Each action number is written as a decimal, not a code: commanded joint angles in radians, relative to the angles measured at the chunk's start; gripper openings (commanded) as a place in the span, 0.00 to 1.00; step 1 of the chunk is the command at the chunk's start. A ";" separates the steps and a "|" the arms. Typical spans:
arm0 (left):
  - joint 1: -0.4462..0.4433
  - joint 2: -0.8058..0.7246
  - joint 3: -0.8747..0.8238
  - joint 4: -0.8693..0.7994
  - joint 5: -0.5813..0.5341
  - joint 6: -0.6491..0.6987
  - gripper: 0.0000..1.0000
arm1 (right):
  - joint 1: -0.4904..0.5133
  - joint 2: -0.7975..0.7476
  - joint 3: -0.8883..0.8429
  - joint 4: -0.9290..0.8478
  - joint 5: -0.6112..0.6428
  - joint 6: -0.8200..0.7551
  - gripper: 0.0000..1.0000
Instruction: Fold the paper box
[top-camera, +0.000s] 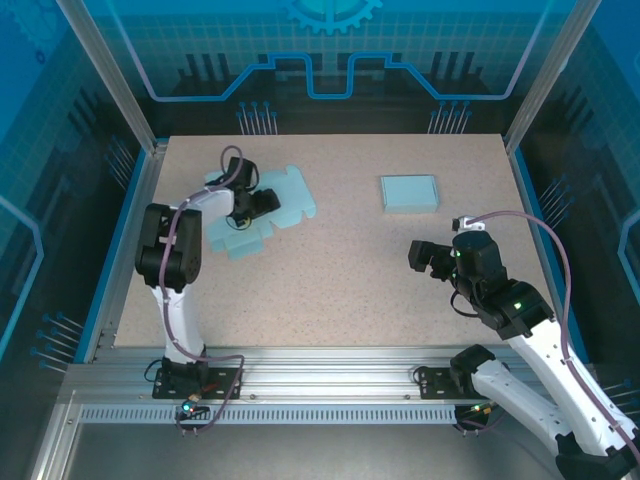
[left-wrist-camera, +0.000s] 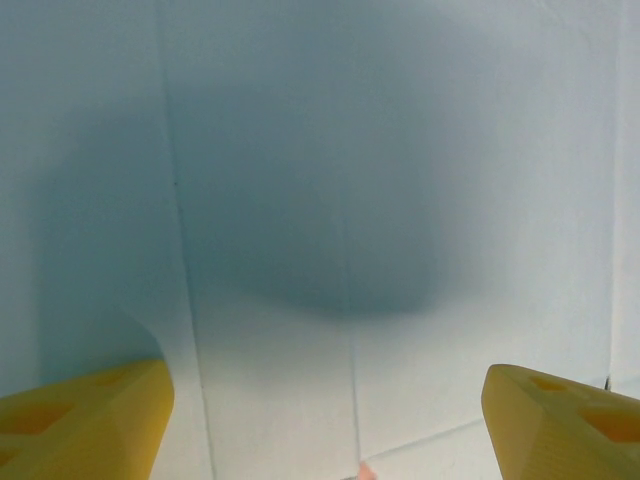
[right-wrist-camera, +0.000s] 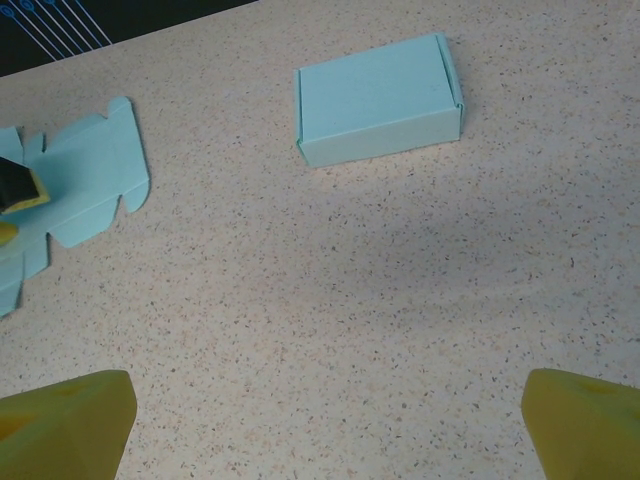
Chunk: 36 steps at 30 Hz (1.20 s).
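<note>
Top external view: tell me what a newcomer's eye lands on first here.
The pale blue flat box blank lies at the far left of the table, with the left gripper open right above it. A closed folded box of the same colour sits alone toward the far right. The right gripper hangs open over bare tabletop nearer the front.

flat blank (top-camera: 290, 200) far left on table (top-camera: 350, 300), perhaps under the left pincer (left-wrist-camera: 325, 420); folded box (top-camera: 409, 193) right.
</note>
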 joint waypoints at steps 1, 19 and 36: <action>-0.069 -0.019 -0.088 -0.078 0.070 0.029 0.83 | -0.010 -0.013 0.028 -0.012 0.016 -0.008 1.00; -0.523 -0.170 -0.316 -0.050 0.102 0.277 0.85 | -0.010 0.278 0.097 0.062 -0.135 -0.051 1.00; -0.538 -0.861 -0.640 -0.087 -0.337 -0.294 0.80 | 0.068 0.533 0.082 0.175 -0.181 -0.106 1.00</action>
